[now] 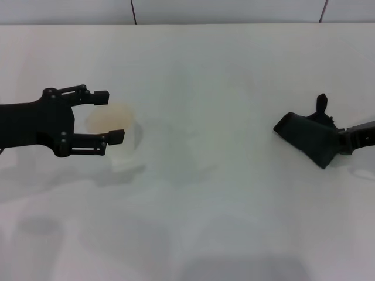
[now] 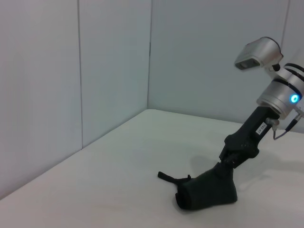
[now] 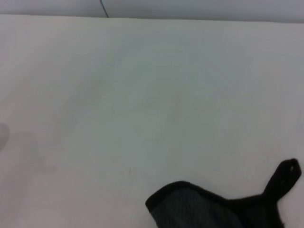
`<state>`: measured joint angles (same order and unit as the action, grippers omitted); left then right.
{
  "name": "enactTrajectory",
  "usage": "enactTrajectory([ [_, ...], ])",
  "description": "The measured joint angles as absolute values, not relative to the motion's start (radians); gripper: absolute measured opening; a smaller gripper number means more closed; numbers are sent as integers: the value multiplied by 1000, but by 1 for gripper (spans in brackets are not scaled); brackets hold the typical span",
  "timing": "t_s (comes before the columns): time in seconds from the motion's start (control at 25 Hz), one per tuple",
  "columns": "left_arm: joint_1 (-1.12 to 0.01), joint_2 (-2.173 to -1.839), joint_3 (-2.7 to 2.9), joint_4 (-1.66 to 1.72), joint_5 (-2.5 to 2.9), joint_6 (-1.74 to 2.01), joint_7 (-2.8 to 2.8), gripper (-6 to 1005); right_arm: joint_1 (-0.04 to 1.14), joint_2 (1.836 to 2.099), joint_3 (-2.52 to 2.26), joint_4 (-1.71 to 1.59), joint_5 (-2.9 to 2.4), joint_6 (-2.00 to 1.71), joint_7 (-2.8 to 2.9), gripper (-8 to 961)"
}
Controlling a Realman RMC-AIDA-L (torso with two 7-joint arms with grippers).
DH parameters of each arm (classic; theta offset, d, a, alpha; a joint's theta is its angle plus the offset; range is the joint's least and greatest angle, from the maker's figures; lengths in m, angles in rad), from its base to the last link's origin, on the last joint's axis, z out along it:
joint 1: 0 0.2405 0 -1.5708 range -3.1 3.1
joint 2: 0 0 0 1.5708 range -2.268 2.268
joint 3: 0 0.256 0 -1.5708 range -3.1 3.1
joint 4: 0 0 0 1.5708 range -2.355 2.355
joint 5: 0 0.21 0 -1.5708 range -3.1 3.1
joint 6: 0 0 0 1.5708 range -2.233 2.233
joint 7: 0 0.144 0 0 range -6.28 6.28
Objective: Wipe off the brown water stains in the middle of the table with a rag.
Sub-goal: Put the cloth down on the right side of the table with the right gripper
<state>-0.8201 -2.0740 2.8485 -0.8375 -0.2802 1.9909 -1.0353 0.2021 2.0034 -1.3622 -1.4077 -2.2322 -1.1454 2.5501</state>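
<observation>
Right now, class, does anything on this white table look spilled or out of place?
Just a faint tan and whitish patch shows on the plain white table by the open left gripper; the right gripper holds the black cloth rag.

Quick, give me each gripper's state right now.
Left gripper: open, holding nothing, its fingers in the air above a faint tan and whitish patch on the table.
Right gripper: buried in the black lumpy cloth rag; nearly shut, gripping it.

Faint tan and whitish patch on tabletop's left; grey wall panels [image 2: 114, 66] behind.
</observation>
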Motion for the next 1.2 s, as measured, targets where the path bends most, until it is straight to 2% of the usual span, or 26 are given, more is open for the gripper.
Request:
enactTrajectory([
  [0.4, -816, -2074, 2849, -836, -281, 1991, -1036, 884, 211, 2003, -1310, -1449, -2222, -1192, 2512, 185],
  [0.6, -818, -2074, 2849, -836, -281, 1991, -1038, 884, 215, 2003, -1260, -1479, -2221, -1241, 2478, 367],
  [0.92, -822, -2073, 2848, -838, -290, 1991, -1045, 884, 231, 2003, -1178, -1485, -2194, -1306, 2369, 580],
  [1.12, -817, -2071, 2847, -838, -314, 1991, -1054, 884, 238, 2003, -1137, -1474, -2147, -1364, 2261, 837],
  [1.2, -816, -2071, 2847, -838, -324, 1991, -1059, 884, 243, 2003, -1110, -1459, -2114, -1386, 2216, 839],
])
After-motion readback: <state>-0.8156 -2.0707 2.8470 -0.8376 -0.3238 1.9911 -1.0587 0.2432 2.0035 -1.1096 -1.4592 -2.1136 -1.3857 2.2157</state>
